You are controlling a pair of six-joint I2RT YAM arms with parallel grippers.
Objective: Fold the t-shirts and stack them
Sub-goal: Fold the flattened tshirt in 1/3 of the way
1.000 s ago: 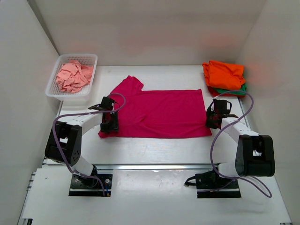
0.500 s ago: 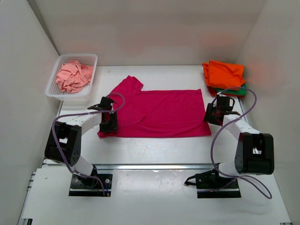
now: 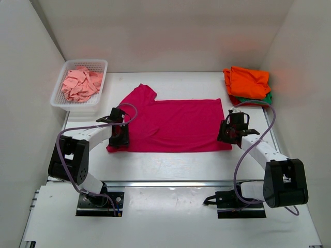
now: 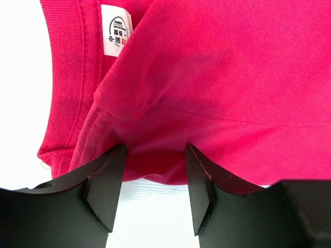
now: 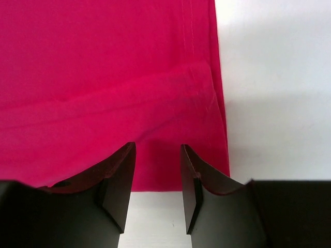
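T-shirts lie in three places on the tabletop [image 3: 170, 165]. A white mesh basket [image 3: 58, 98] at the far left corner holds the crumpled salmon-pink t-shirt [image 3: 80, 84]; it fills most of the basket floor. At the far right corner the folded orange t-shirt [image 3: 249, 81] tops a stack, with the green t-shirt [image 3: 266, 98] showing under its near right edge and a sliver of the red t-shirt [image 3: 234, 98] at the near left. The magenta-pink t-shirt [image 3: 176, 124] is spread flat across the middle, collar end toward the left edge, hem toward the right edge, one sleeve pointing at the far edge.

From above, the left claw [image 3: 120, 138] sits over the shirt's near left corner and the right claw [image 3: 225, 133] over its near right corner; how their jaws stand cannot be read from that view. The wrist views settle it: the left claw [image 4: 154, 151] stands open, fingers apart astride the cloth's near edge, and a white printed label [image 4: 117, 35] shows inside the collar; the right claw [image 5: 158, 147] is also open, fingers apart over the hem corner, with bare tabletop to the right of the stitched edge.
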